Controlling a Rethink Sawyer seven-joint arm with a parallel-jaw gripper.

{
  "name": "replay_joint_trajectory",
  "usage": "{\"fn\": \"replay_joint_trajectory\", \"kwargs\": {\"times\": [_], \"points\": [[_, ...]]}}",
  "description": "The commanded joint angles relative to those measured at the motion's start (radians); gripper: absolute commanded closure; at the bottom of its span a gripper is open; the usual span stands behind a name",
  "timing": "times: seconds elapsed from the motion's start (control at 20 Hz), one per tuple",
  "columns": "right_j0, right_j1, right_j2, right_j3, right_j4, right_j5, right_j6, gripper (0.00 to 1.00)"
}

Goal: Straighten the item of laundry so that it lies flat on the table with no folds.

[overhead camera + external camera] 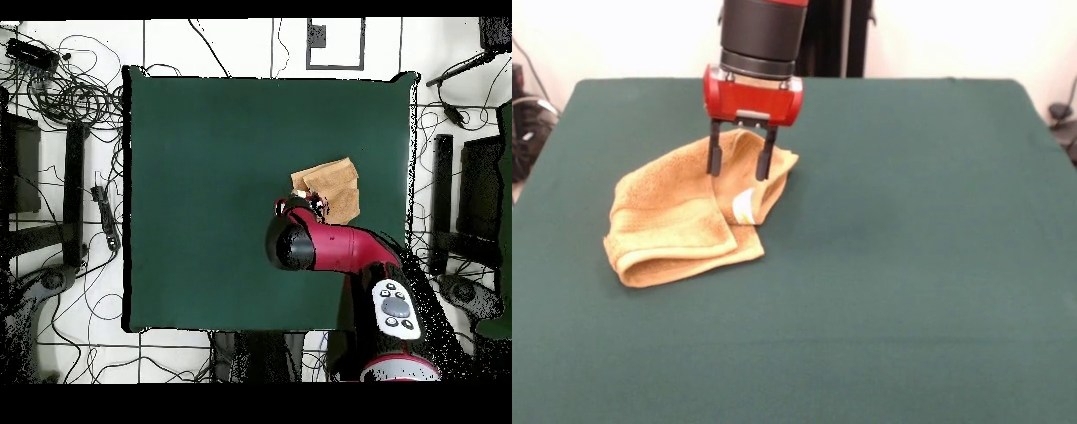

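Observation:
The orange-tan towel [680, 216] lies folded over itself on the left half of the green table [909, 230]. Its white label [743, 205] shows at the right fold. My gripper [740, 164] hangs over the towel's far right corner. Its two black fingers [714, 155] stand apart, open, both above the cloth, with the tips well clear of the table top. In the overhead view the towel [330, 185] lies right of the table's [200, 200] centre. The red arm [330, 248] covers the towel's near edge and leaves the gripper partly in sight.
Cables and stands [70, 150] lie on the floor round the table. The black pedestal [839, 35] stands behind the table's far edge.

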Motion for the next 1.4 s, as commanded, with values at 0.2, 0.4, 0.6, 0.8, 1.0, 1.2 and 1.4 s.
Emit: {"fn": "replay_joint_trajectory", "kwargs": {"times": [0.2,0.4,0.6,0.8,1.0,1.2,1.4], "points": [[0.069,-0.016,0.030,0.095,0.085,0.060,0.222,0.00],[0.084,-0.013,0.030,0.089,0.100,0.083,0.217,0.00],[0.108,0.002,0.016,0.081,0.122,0.098,0.221,0.00],[0.107,0.015,0.016,0.076,0.126,0.081,0.211,0.00],[0.084,0.029,0.029,0.068,0.123,0.072,0.198,0.00],[0.073,0.062,0.037,0.051,0.125,0.060,0.198,0.00],[0.052,0.096,0.054,0.031,0.122,0.060,0.185,0.00]]}}
